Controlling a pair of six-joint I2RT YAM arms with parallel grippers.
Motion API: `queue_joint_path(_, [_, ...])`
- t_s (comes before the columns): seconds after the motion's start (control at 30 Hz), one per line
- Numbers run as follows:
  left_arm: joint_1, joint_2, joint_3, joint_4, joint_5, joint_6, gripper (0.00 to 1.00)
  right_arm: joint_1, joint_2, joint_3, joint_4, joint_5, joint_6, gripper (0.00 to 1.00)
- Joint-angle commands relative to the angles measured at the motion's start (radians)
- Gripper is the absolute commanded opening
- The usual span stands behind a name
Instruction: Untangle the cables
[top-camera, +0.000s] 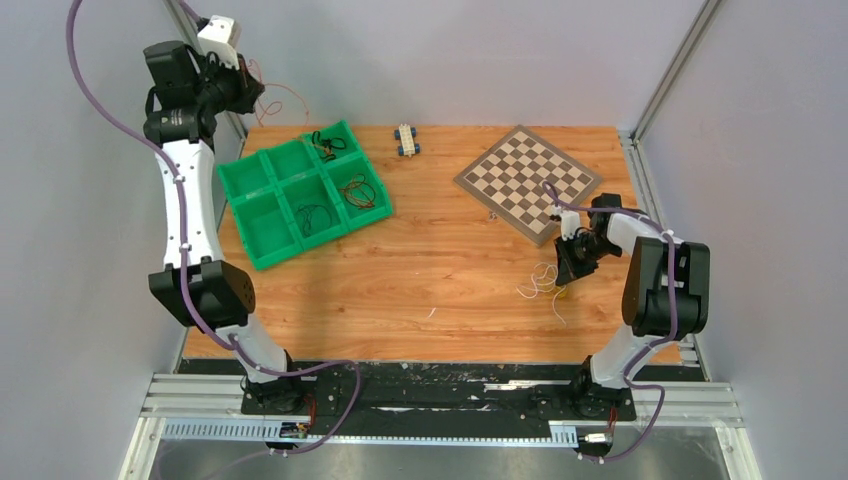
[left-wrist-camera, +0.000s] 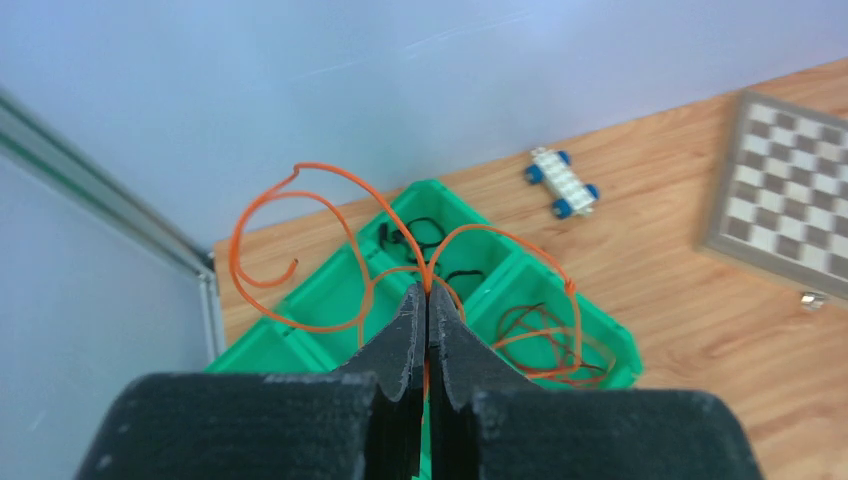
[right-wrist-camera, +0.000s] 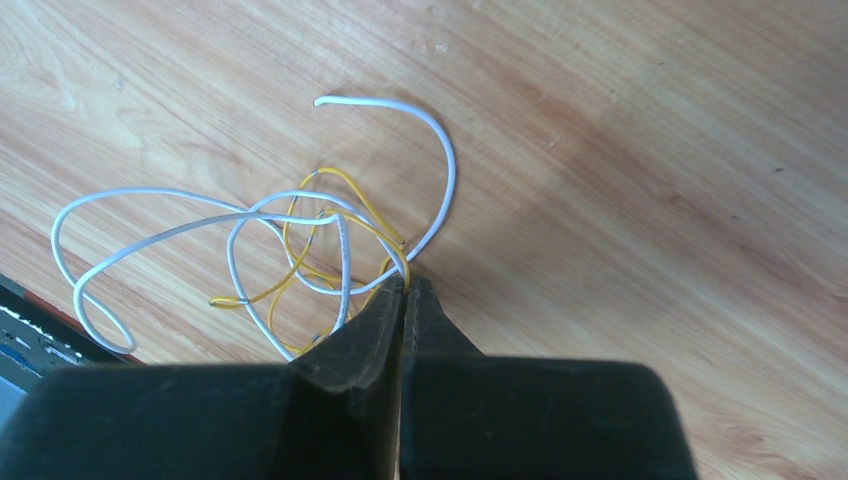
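Near the right edge of the tabletop, the right gripper (right-wrist-camera: 405, 285) is lowered to the wood with its jaws pressed together at the edge of a loose knot. They appear to pinch the yellow cable (right-wrist-camera: 362, 200) where it crosses the white cable (right-wrist-camera: 385, 101). The two strands are interlaced in several loops, so this pair is judged not yet separated. Farther back, toward the far-left corner, sits the green bin (top-camera: 262, 250), a tray of six compartments. The far-right cell holds a black cable (top-camera: 335, 143). The cell on the near row's right holds dark red cables (top-camera: 360, 190), and the middle near cell holds a thin dark cable (top-camera: 315, 213). The remaining three appear bare. Above the bin's far-left side, the left gripper (left-wrist-camera: 428, 290) is raised with its jaws clamped on the orange cable (left-wrist-camera: 345, 176), whose curls hang free in the air. One end drops toward the dark red cables, and whether it is clear of them cannot be told. At the far edge lie a toy car (top-camera: 407, 138) and a chessboard (top-camera: 527, 180). Overall the task is judged partly done at most, since one cable is lifted, one knot is intact and the cables in the bin are sorted into separate cells.
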Motion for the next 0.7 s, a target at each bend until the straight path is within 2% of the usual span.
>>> queue_joint_path(0.0, [0.026, 0.02, -0.069, 0.158, -0.141, 0.082, 0.0, -0.007, 0.027, 0.023, 0.067, 0.02, -0.003, 0.0])
queue_joint_path(0.27, [0.046, 0.118, -0.125, 0.24, -0.139, 0.086, 0.0, -0.006, 0.008, 0.023, 0.041, 0.018, 0.007, 0.0])
queue_joint_path(0.67, [0.045, 0.347, -0.061, 0.288, -0.165, 0.083, 0.0, -0.007, -0.002, 0.054, -0.007, 0.03, 0.01, 0.0])
